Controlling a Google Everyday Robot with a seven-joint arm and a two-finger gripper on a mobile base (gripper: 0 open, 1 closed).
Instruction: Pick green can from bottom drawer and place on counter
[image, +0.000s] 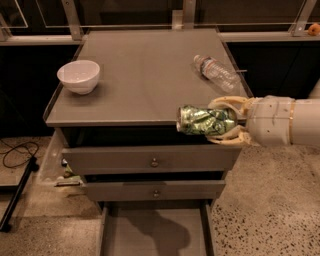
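Note:
My gripper comes in from the right and is shut on the green can, a dented shiny green can held on its side with its silver end pointing left. The can hangs in the air at the counter's front right edge, a little above the rim. The counter is the broad grey cabinet top. The bottom drawer is pulled open below and its grey floor is bare, with my arm's shadow on it.
A white bowl stands at the counter's left. A clear plastic water bottle lies at the counter's right, just behind my gripper. Two upper drawers with round knobs stand slightly open. A black cable lies on the floor at left.

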